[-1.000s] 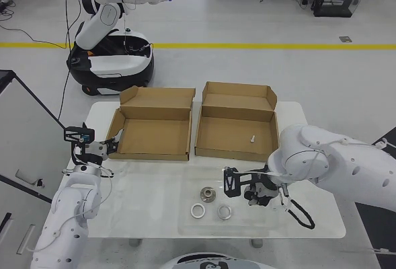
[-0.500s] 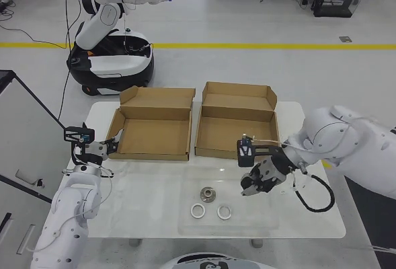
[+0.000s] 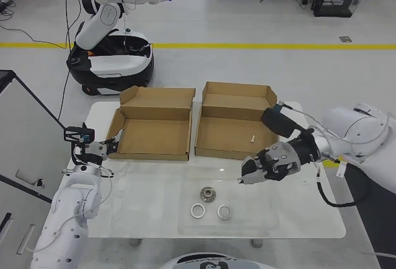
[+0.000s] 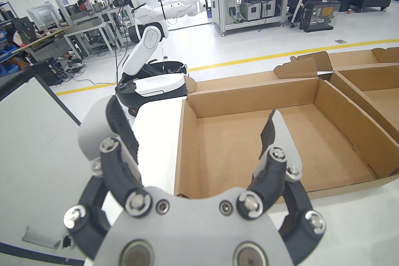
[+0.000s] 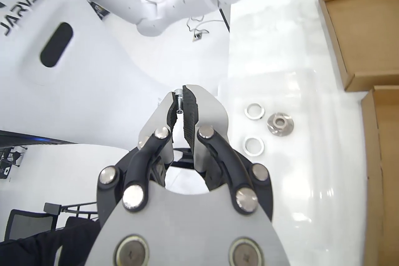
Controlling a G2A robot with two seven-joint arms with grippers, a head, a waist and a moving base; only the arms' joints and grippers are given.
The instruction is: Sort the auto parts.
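Glossy white rounded arm shells [image 3: 362, 131] trail a thin black cable [image 3: 324, 195]; both grippers — left gripper [image 4: 193, 120], right gripper [image 5: 180, 97] — show silver plates [image 5: 193, 233], black linkages [image 5: 218, 152], round screws [image 5: 133, 195], ribbed black pads [image 5: 190, 111].

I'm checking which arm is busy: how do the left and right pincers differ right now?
The left pincer is open and empty; the right pincer is shut on a small silver bolt. The left pincer sits by the corner of the empty brown cardboard box; the right pincer hangs over the white table, before the second cardboard box. Both have black ribbed pads.
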